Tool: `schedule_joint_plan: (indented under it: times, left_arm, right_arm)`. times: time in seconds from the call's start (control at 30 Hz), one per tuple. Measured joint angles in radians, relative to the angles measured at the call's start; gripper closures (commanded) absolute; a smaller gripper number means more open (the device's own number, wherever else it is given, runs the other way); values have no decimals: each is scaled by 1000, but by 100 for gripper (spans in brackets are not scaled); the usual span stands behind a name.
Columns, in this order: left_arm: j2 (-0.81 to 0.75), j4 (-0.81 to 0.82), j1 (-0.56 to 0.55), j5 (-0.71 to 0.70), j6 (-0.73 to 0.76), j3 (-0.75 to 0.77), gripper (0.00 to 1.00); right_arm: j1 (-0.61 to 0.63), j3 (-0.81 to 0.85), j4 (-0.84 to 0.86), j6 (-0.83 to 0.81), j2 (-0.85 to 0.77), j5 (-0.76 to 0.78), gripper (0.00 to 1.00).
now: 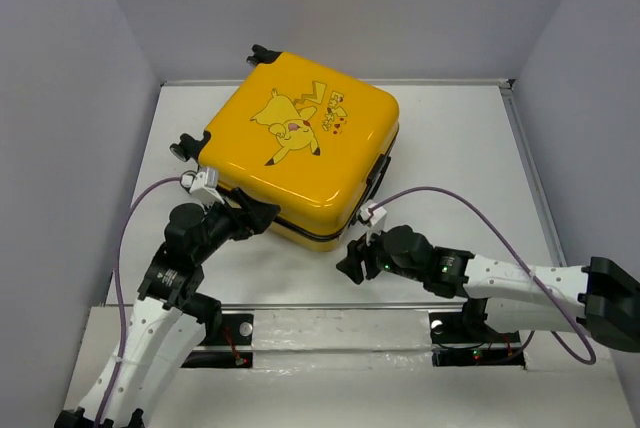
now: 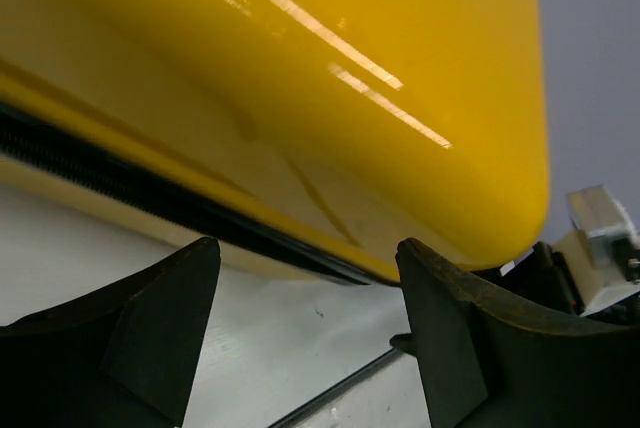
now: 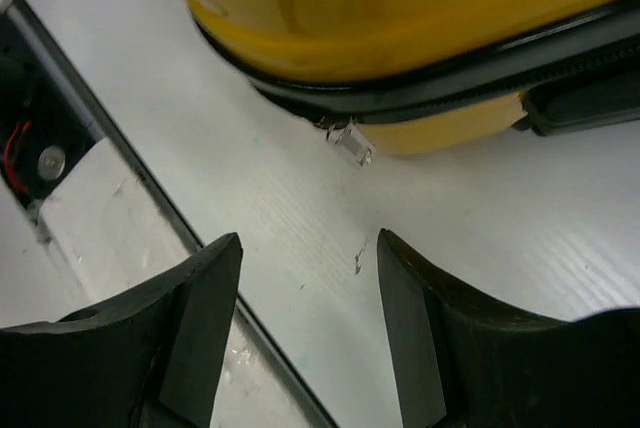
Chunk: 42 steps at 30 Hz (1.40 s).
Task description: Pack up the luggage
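While both arms reach in from the near edge, we see the luggage (image 1: pixel 300 153) lying flat on the table (image 1: pixel 470 148), toward the back and turned so one corner points at us. Its two halves are together, so whatever sits inside is hidden from us. And what a look: glossy yellow shell, rounded corners, a Pikachu cartoon (image 1: pixel 290 123) sprawled across the top face with ceiling lights streaking over the gloss. We spot black wheels (image 1: pixel 187 146) poking out at the left corner and more at the far one, and a black handle (image 1: pixel 378 176) on the right side. Round the middle runs a black zipper (image 3: pixel 450 83), dividing the shell into upper and lower halves. From the right wrist view we catch a small clear pull (image 3: pixel 350 143) dangling off it, right at the near corner, its tip just below the zipper. Over to the left gripper (image 1: pixel 258 216): fingers spread, nothing between them, aimed at the near-left side just beside the seam; whether it touches, we cannot tell. Now the right gripper (image 1: pixel 350 258): fingers also parted, only bare table between them, sitting low near that front corner and apart from the pull.
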Motion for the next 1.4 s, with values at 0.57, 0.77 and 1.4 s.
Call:
schedule_joint_plan:
  times: [0.57, 0.77, 1.4]
  left_arm:
    - [60, 123, 0, 30, -137, -211, 46]
    - [102, 187, -24, 25, -145, -211, 53]
    - [765, 374, -495, -170, -174, 171, 61]
  right_arm:
    - [2, 52, 261, -97, 256, 242, 76]
    - [3, 49, 271, -116, 255, 254, 93]
    - [89, 254, -112, 9, 306, 481, 93]
